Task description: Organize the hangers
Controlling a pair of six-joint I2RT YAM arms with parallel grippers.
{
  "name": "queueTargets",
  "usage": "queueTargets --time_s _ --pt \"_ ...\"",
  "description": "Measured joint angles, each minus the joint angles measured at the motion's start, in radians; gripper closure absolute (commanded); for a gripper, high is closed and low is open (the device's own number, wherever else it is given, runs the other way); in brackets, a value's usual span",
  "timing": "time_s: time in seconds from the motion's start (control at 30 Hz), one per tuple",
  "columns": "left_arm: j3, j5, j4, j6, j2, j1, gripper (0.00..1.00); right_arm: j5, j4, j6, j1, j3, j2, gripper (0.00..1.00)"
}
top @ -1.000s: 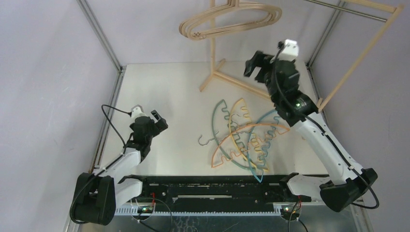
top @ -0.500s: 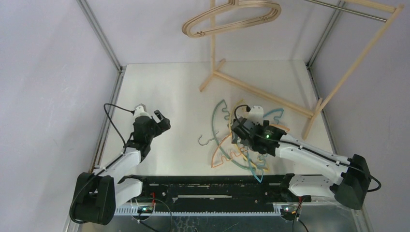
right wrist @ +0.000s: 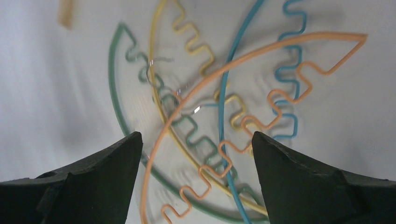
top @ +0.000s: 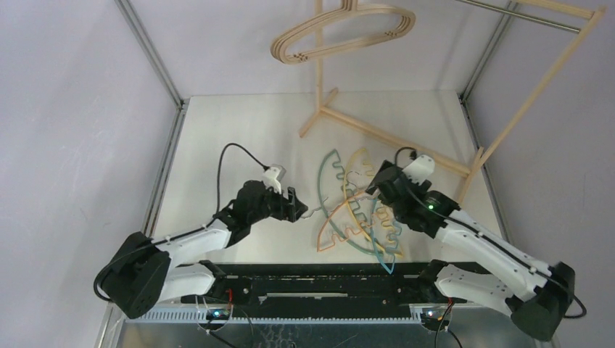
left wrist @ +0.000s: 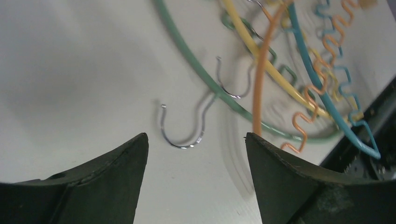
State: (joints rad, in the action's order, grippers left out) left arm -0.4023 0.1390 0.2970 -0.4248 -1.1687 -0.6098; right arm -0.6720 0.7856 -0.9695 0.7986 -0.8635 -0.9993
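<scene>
within the last second both arms had closed in on the pile; the left gripper [top: 294, 205] had swung in from the left side of the pale table [top: 232, 138] to the pile's left edge, and the right gripper [top: 378, 181] had dropped from up beside the tall pale wooden rack frame [top: 391, 134] to just above the pile's upper right; the bundle of smooth beige wooden hangers [top: 341, 32], hooked high on the rack, had shifted a little between pictures, as if swaying; judged from this, the wooden set looked done and the coloured ones were next.

the left gripper's fingers stood apart with nothing between them, a bare silver wire hook [left wrist: 187, 146] lying on the table in the gap ahead; the right gripper's fingers were also wide apart and empty, poised over the crossing arcs.

the loose hangers lay flat in a tangled heap at the table's middle, right of centre; a thin arched teal hanger [left wrist: 200, 70] with a wavy notched inner edge sat lowest and furthest left; a yellow hanger [right wrist: 152, 46] and a blue hanger [right wrist: 224, 93] of the same shape crossed it, and an orange hanger [right wrist: 280, 38] arched over them all; which hanger the wire hook belonged to could not be told for sure, though it seemed to join the teal one.
</scene>
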Motion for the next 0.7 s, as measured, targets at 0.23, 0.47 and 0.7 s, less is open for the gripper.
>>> queueTargets --time_s 0.23,0.47,0.7 --pt "-0.009 0.088 0.039 0.042 -0.097 -0.117 0.22 0.050 -0.080 0.048 -0.205 0.069 0.148 0.09" --pt "-0.035 0.126 0.050 0.051 -0.184 -0.206 0.23 0.127 -0.112 0.070 -0.251 0.121 0.135 0.09" --pt "-0.101 0.153 0.066 0.053 -0.252 -0.257 0.25 0.151 -0.139 0.082 -0.258 0.121 0.112 0.08"
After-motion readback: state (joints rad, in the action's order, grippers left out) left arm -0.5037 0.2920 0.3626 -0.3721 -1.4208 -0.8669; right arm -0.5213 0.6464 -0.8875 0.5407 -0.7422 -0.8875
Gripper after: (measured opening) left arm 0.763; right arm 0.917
